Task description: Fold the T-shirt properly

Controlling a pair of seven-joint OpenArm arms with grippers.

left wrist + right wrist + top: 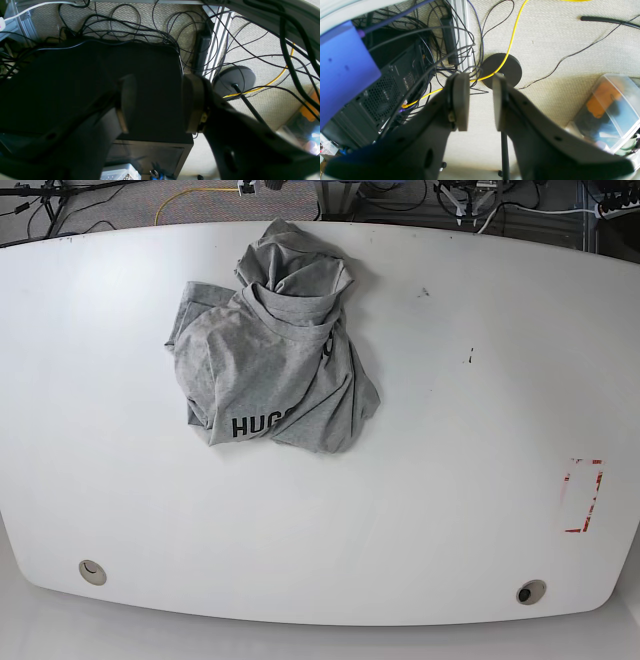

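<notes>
one crumpled T-shirt, one table

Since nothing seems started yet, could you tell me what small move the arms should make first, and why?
Probably bring one arm over the table toward the T-shirt. It lies crumpled in a heap at the far left-centre, unfolded. Neither arm shows in the base view, and both the left gripper and right gripper hang partly closed, empty, over the floor.
</notes>
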